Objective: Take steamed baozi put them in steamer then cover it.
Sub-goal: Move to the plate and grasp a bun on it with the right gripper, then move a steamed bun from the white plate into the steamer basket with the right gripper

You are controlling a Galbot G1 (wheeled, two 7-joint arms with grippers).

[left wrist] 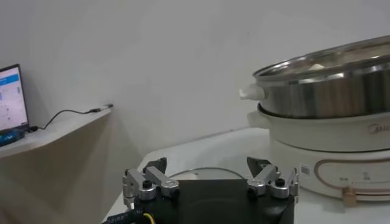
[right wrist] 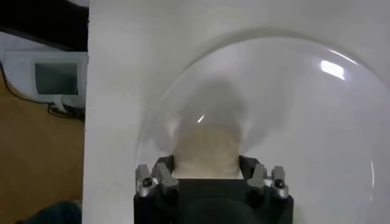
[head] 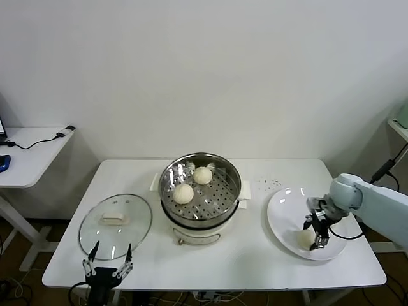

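On the white plate [head: 287, 210] at the right end of the tabletop [head: 255, 255], our right end effector [head: 317, 237] is down around a bun [head: 305, 238]. From the right wrist camera, that bun [right wrist: 207, 152] sits squarely between the two fingers [right wrist: 163, 176], which stand close against its sides. We judge they are closing on it, though we cannot tell whether the grip is firm yet.

A bun is round, so it has no long axis to line up with; what matters is that it lies directly under and between the fingers. From there the steamer [head: 200, 191] lies toward the robot's left, near the middle of the tabletop, lid off, with two buns [head: 183, 193] already on its perforated tray. The right arm is clearly the nearer one to the plate.

Our left end effector [head: 107, 262] hangs at the front left edge with its fingers spread wide, holding nothing, just in front of the glass lid [head: 115, 225] lying flat beside the steamer.
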